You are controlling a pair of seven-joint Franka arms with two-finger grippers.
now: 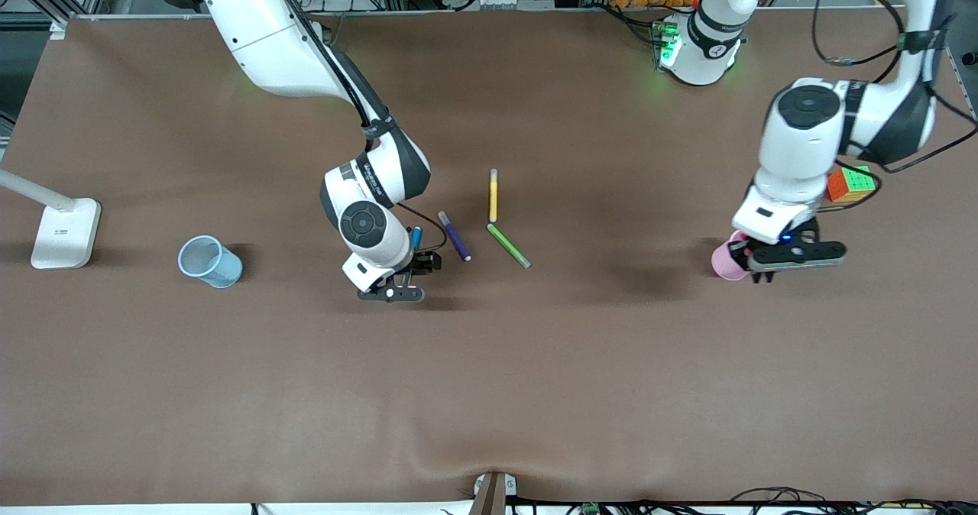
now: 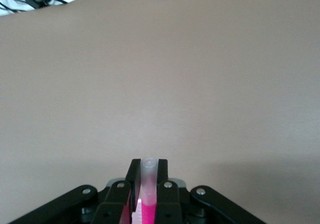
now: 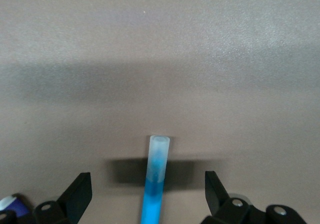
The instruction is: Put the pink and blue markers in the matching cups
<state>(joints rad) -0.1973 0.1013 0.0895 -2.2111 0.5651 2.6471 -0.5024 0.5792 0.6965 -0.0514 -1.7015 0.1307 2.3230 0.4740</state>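
Pink plastic shows between the left gripper's [image 2: 148,184] closed fingers: the slim magenta-pink marker [image 2: 148,196], frosted greyish cap outward, pinched tight beside the pale pink translucent cup [image 1: 726,261]. Over mid-table, the right gripper [image 3: 148,191] stands wide open around the bright blue marker [image 3: 156,186], touching nothing. Just beside lies a dark purple pen [image 1: 454,235]. The pale blue tapered cup [image 1: 208,261] sits well apart, toward the right arm's end.

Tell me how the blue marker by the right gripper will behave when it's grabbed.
The blue marker looks like a slim, round, rigid stick, so it will probably stay straight but could roll if nudged. It lies between the open fingers of the right gripper, so it should centre as they close. Its smooth barrel may slip somewhat.
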